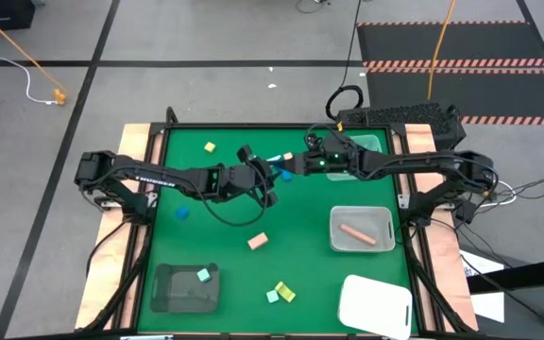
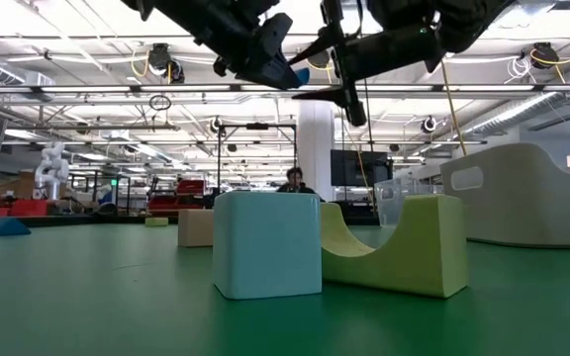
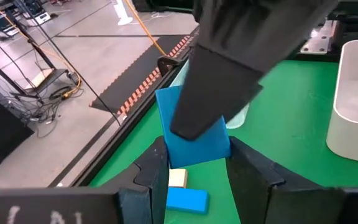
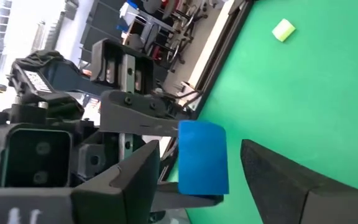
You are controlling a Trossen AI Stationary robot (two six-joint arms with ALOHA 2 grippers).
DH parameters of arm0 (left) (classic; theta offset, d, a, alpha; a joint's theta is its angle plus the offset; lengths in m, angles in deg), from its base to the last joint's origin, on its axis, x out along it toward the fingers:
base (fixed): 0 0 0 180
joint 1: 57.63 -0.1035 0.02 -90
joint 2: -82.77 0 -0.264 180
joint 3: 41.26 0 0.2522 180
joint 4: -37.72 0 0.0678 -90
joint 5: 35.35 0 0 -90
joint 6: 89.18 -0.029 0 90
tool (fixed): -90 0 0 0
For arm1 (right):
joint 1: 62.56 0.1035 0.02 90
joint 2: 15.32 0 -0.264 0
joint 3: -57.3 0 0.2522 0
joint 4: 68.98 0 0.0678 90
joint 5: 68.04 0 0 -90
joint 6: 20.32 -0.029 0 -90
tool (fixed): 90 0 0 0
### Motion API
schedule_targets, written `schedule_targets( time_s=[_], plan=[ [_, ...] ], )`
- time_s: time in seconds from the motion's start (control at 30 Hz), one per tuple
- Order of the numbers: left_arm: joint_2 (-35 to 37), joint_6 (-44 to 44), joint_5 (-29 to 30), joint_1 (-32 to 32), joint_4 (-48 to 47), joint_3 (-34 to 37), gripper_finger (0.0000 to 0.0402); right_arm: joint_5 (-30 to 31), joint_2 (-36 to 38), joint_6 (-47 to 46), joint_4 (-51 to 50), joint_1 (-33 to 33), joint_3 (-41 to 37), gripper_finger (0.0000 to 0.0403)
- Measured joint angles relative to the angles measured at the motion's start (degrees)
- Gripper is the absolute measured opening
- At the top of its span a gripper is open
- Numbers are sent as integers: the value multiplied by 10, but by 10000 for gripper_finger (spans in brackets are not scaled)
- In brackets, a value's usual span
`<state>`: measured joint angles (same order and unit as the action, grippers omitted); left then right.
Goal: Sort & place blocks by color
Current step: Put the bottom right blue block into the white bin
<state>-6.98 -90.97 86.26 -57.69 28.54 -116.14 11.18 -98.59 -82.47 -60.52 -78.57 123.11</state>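
Observation:
A blue block (image 3: 194, 146) is held high above the green table (image 1: 225, 255), with my left gripper (image 1: 270, 176) shut on it. My right gripper (image 4: 201, 148) comes from the table's right. It is open, with one finger on each side of the same blue block (image 4: 202, 158). In the low view both grippers meet at the top, around the blue block (image 2: 301, 75). On the table lie loose blocks: a yellow one (image 1: 210, 147), a blue one (image 1: 183, 213), a tan-pink one (image 1: 258, 241), and a mint and yellow pair (image 1: 280, 294). My left gripper pinches the blue block's two sides (image 3: 191, 158) between its two fingers. It comes nearly level from the table's left. The block sticks out past the fingertips, lifted clear of the table. My right gripper stands around the block's other end; whether a finger (image 3: 219, 81) touches it, I cannot tell.
A clear tray (image 1: 385, 219) at the right holds a pink bar (image 1: 355, 233). A dark tray (image 1: 173, 293) at the near left holds a mint block (image 1: 203, 275). A white tray (image 1: 376, 304) lies at the near right. Under the grippers lie a tan block (image 3: 178, 178) and a blue block (image 3: 187, 200).

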Motion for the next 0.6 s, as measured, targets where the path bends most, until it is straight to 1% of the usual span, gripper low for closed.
schedule_targets(
  time_s=[0.1, 0.17, 0.27, 0.43, 0.47, 0.6],
  plan=[
    [0, 0, 0, -3, 0, 0, 130, 0, -3, -2, -2, 0, 0, 198],
    [0, 1, 0, -3, 0, 0, 130, 0, -3, -2, -6, 0, 0, 181],
    [0, 2, -1, -3, -1, 0, 130, 0, -3, -2, -6, 0, 0, 146],
    [0, 5, -6, -3, -3, 0, 130, -1, -3, 1, -6, 0, 0, 77],
    [0, 5, -6, -3, -2, 0, 130, -1, -3, 4, -6, 0, 0, 71],
    [0, 10, -5, -3, -2, 0, 130, -1, -3, 10, -6, 0, 0, 71]
  ],
)
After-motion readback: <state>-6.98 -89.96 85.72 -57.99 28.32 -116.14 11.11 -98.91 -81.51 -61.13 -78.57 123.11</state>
